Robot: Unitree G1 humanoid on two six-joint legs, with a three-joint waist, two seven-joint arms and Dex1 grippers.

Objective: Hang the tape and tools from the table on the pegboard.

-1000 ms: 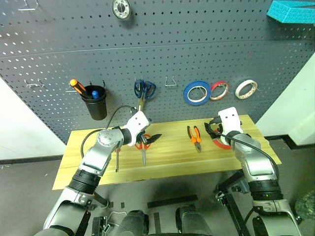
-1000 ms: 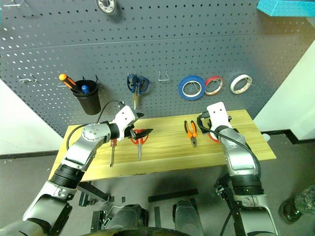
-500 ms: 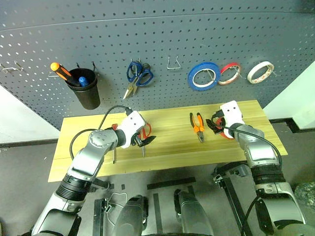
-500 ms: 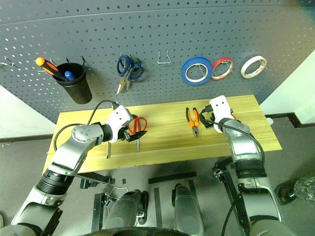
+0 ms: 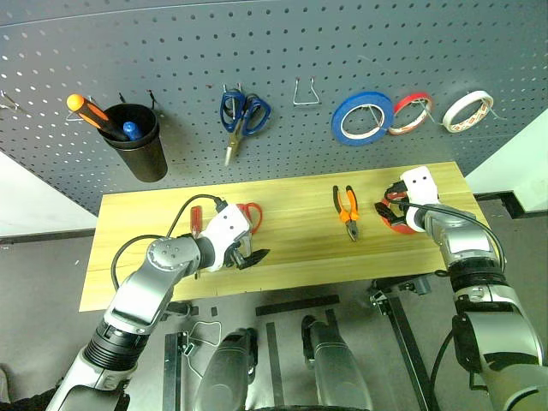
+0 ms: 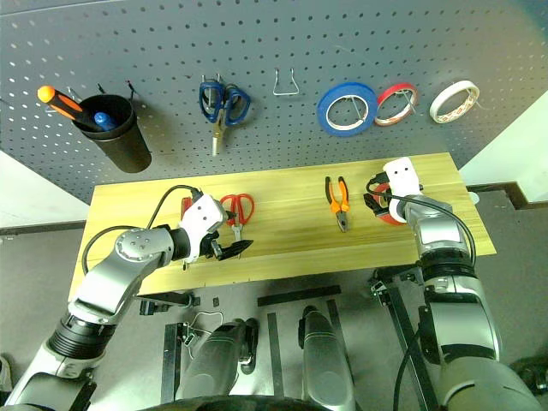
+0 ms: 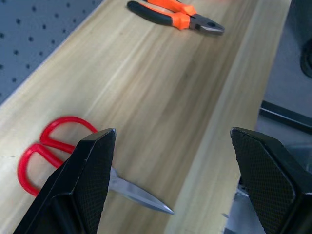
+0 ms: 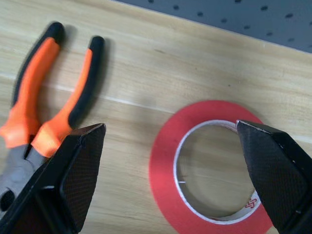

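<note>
Head view: the left gripper [image 5: 254,257] hangs open over the table [image 5: 291,248], by the blades of the red-handled scissors [image 5: 248,214].

Right wrist view: the right gripper [image 8: 170,161], spread wide, brackets the red tape [image 8: 209,168], with the pliers [image 8: 46,112] beside it.

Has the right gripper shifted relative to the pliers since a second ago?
Yes. The right gripper moved away from the pliers, toward the table's right end, over the red tape.
</note>
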